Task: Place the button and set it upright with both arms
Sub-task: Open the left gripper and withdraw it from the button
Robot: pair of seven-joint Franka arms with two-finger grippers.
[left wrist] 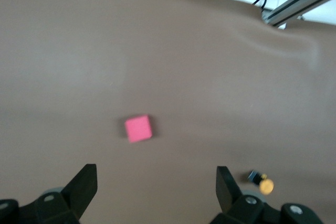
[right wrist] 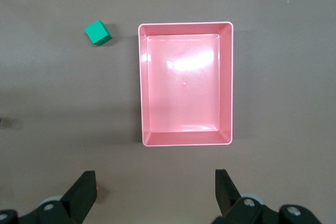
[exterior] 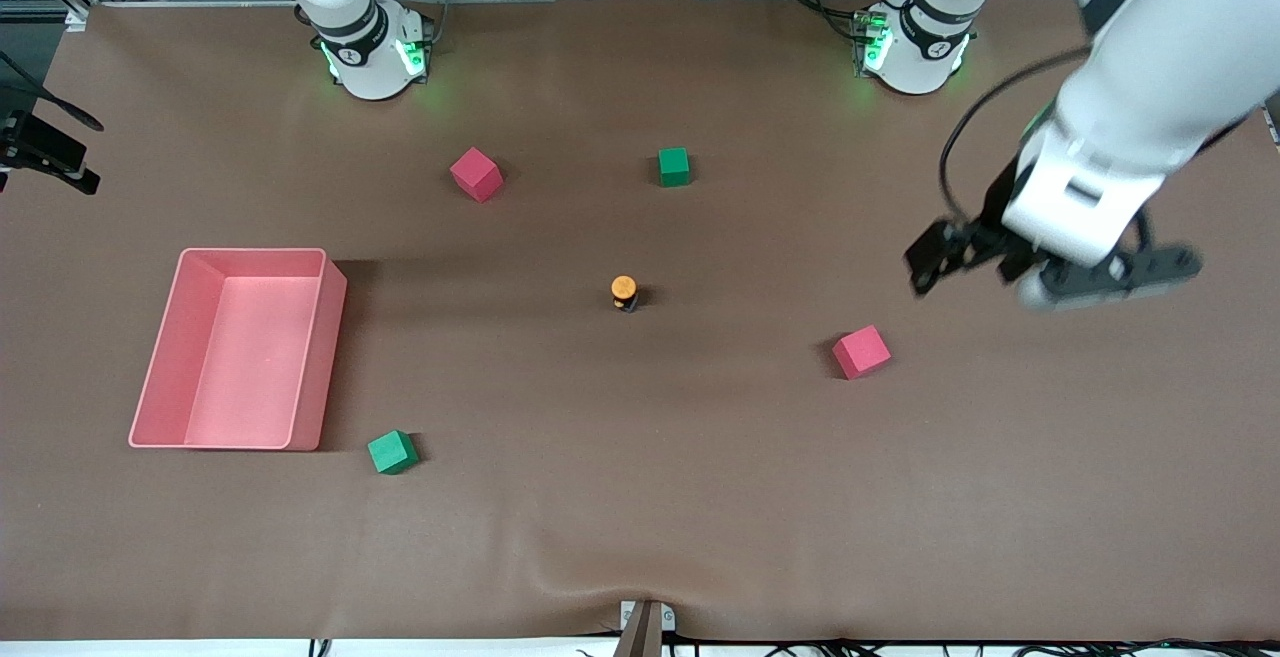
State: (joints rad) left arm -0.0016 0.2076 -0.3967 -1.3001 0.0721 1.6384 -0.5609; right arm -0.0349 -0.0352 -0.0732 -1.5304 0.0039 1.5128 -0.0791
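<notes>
The button [exterior: 624, 291] stands alone near the middle of the brown table, its orange cap showing above the short black body. It also appears in the left wrist view, where the button [left wrist: 261, 182] lies off to the side of one finger. My left gripper [exterior: 945, 255] hangs open and empty over the table toward the left arm's end, above a pink cube [exterior: 861, 352]. In its own view the left gripper [left wrist: 156, 190] holds nothing. My right gripper [right wrist: 155, 192] is open and empty, high over the pink bin [right wrist: 142, 87]; its fingers show at the left edge of the front view.
The pink bin [exterior: 335, 337] sits toward the right arm's end, with a green cube [exterior: 392, 452] beside its nearer corner. Another pink cube [exterior: 476, 174] and a green cube [exterior: 674, 166] lie closer to the bases. The wrist views show the pink cube [left wrist: 138, 128] and green cube [right wrist: 98, 32].
</notes>
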